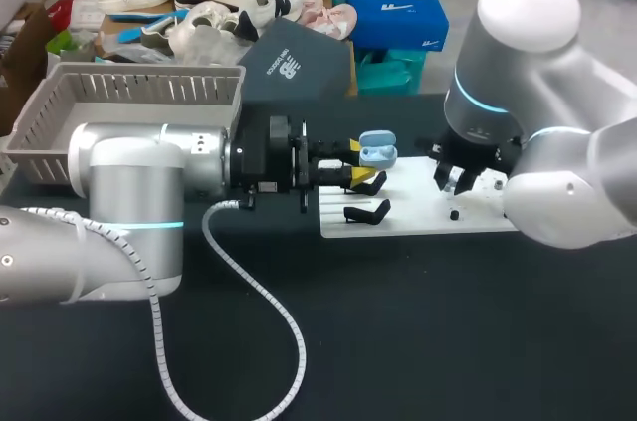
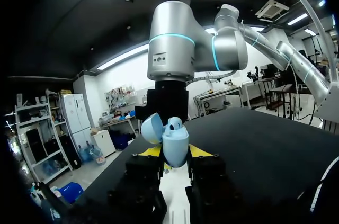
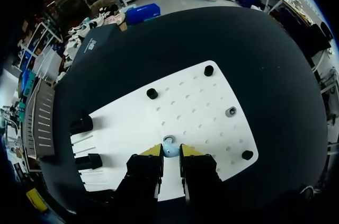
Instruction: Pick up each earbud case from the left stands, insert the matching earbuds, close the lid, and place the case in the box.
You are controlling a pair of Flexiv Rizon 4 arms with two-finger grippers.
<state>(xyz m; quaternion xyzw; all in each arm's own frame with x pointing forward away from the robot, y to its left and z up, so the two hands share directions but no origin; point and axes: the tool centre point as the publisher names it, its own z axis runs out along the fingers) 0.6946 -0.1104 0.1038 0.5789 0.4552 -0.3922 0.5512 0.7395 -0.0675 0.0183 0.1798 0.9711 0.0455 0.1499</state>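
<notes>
Light-blue earbud case [image 2: 175,147], lid open, above white board's [image 1: 418,217] edge; blue earbud [image 3: 170,150] over board.

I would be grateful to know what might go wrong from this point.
The small earbud sits at the tips of the right gripper and may slip out. The open earbud case is held only by its lower part in the left gripper; pressing an earbud in could tilt it.

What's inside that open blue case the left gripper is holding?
The case is open in the left gripper. A small blue lump shows at its mouth, perhaps an earbud. Its shell hides the rest of the inside.
</notes>
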